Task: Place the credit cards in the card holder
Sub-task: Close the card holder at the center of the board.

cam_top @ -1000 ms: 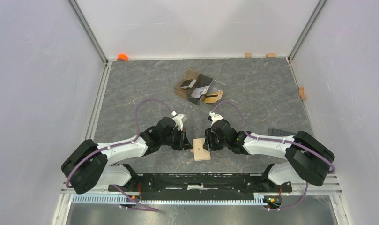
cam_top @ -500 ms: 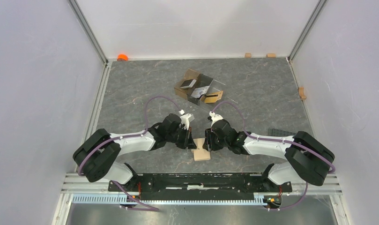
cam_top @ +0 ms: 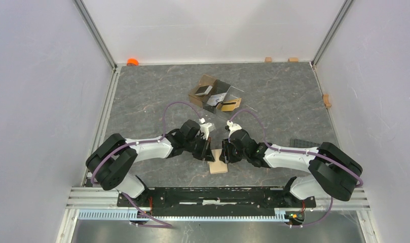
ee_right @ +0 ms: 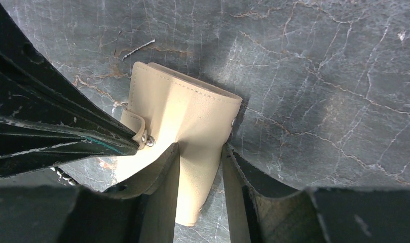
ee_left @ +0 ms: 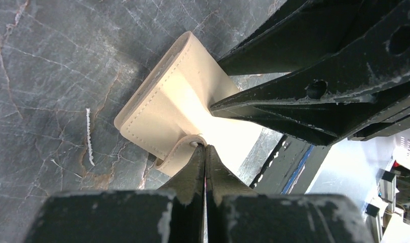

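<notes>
Both arms meet low over the desk [cam_top: 142,101], close to the middle of its near edge, and there lies the card holder [cam_top: 218,166], tan side up, folded. The right hand [ee_right: 200,152] straddles one long edge of it, one finger on the middle of the upper face and the other just past that edge. Only the part of the card holder by that edge lies between them. The left hand [ee_left: 205,149] comes in from the opposite side with its fingers pressed almost together, and the snap tab [ee_right: 137,126] is nipped right at their tips. The tab's metal stud [ee_right: 150,142] shows just beside those tips. The two hands sit just beside each other, both touching the holder.

Toward the middle of the far edge, well apart from the action, sits the clear brown divided box [cam_top: 235,91]. The credit cards [cam_top: 203,90] lie in it: a dark one, a silver-grey one and an orange-gold one.
</notes>
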Controlling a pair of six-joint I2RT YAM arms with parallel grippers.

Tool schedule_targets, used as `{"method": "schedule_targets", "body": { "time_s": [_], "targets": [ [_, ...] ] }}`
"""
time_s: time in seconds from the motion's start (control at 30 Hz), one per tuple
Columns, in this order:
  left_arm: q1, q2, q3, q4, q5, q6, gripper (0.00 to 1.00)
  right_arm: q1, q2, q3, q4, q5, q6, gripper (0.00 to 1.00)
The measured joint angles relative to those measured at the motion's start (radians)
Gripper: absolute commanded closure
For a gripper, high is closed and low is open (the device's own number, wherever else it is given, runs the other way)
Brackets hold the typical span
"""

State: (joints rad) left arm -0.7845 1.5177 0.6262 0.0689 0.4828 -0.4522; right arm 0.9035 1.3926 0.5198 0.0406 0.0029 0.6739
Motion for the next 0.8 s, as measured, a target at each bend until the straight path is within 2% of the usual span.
{"method": "schedule_targets", "body": {
  "time_s": [0.3, 0.8],
  "targets": [
    [0.000, 0.003, 0.024, -0.066, 0.018, 0.047, 0.98, 0.000, -0.002, -0.005, 0.007, 0.000, 0.000, 0.60],
    [0.003, 0.027, 0.035, -0.069, 0.057, 0.068, 0.98, 0.000, -0.004, -0.008, 0.011, -0.001, 0.000, 0.60]
  ]
}}
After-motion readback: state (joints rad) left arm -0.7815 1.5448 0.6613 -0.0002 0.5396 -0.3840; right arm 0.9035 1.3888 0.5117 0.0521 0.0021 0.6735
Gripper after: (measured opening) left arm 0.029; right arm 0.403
